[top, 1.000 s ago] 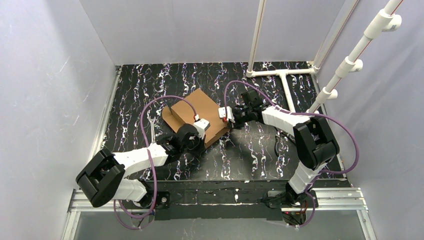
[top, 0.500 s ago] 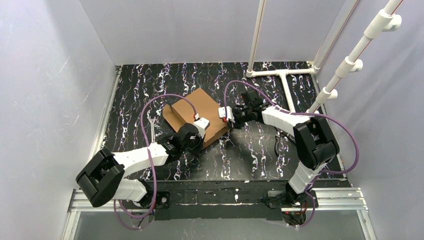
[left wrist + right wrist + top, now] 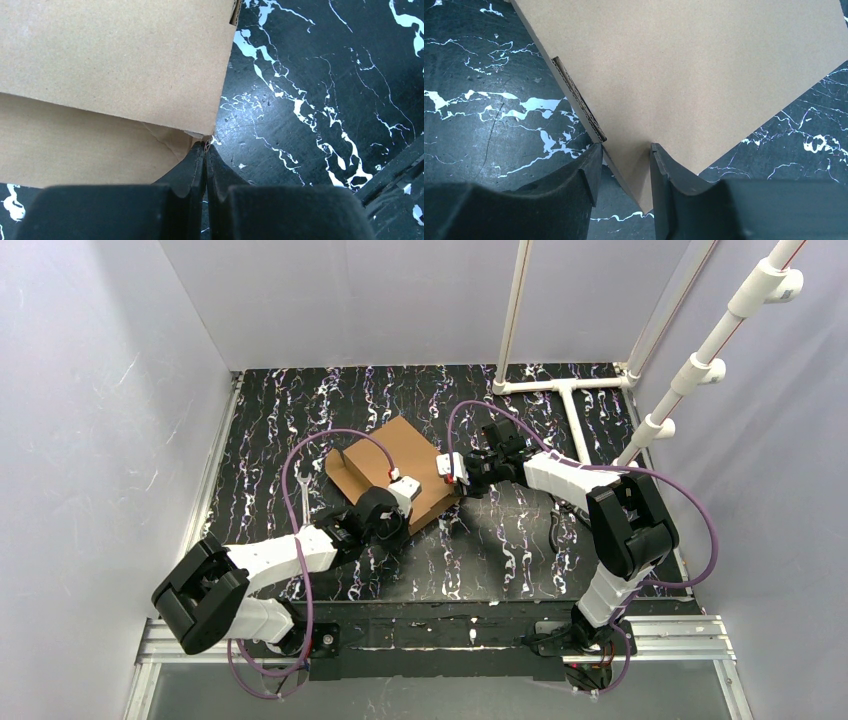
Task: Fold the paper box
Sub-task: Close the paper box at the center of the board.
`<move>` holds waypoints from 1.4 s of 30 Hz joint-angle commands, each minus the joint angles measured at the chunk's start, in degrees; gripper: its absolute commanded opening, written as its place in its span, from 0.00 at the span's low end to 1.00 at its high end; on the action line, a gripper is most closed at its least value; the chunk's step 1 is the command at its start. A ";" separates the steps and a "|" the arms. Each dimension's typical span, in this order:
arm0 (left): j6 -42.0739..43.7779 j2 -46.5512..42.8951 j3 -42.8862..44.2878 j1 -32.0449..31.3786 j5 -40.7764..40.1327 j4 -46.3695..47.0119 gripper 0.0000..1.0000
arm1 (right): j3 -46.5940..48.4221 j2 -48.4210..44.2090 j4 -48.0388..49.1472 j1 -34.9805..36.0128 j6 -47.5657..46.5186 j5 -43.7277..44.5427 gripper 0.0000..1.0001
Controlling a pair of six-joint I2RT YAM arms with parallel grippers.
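Black tabletop (image 3: 520, 540) veined with white, walled in pale lavender, with a white pipe frame (image 3: 560, 388) standing off at 1 o'clock. At its centre lies the paper box (image 3: 405, 445), a shade toward 11 o'clock and turned so that its corners point at the clock's quarters. The brown lid panel lies flat, and one side wall stands open at the box's 9 o'clock.

The right arm curls in from 4 o'clock and meets the box at its 3 o'clock corner. The right gripper (image 3: 624, 155) straddles the edge at that corner with its jaws about half spread, one finger against the corrugated edge and the other on the lid panel's top face. It reads as a pinch near the corner, most likely there to anchor the light cardboard so that it cannot skate over the slick surface while the other arm works.

The left arm reaches up from 7 o'clock to the box's 6 o'clock side. The left gripper (image 3: 205, 150) has its fingers pressed tight together, and their joined tips touch the corner where the upper panel overhangs the layer beneath. Whether a sliver of board is caught between them cannot be told. Closed like this, the claw appears to serve as a blunt wedge, placed to nudge or tuck the lower flap under the lid.

Judged from the open wall, the fold is partway done — the seam at the left tips looks slightly frayed, so a hard push risks crumpling it.
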 commanded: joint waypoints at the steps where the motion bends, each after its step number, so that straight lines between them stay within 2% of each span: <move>1: -1.76 -1.59 1.99 -0.27 -5.22 9.02 0.00 | -1.79 4.03 -9.84 1.86 1.96 0.78 0.45; 5: -2.48 -1.17 2.74 -0.23 -8.23 9.04 0.00 | -1.75 4.05 -9.91 1.93 1.97 0.77 0.45; 11: -2.95 -0.14 4.34 -0.25 -7.07 9.76 0.00 | -1.68 4.09 -10.01 1.95 1.97 0.78 0.45; 17: -3.35 1.29 4.92 -0.25 -9.26 11.11 0.00 | -1.70 4.05 -10.00 2.04 1.90 0.64 0.46; 33: -3.85 -0.62 2.28 -0.22 -10.91 20.79 0.00 | -1.42 4.31 -9.92 2.43 2.32 0.69 0.46; 37: -3.38 0.33 2.13 -0.16 -7.73 21.00 0.00 | -0.99 4.69 -9.37 2.20 4.55 0.41 0.52; 42: -1.93 -2.54 -2.05 0.22 -4.52 20.58 0.00 | -0.03 3.55 -9.83 0.09 6.06 -1.64 0.63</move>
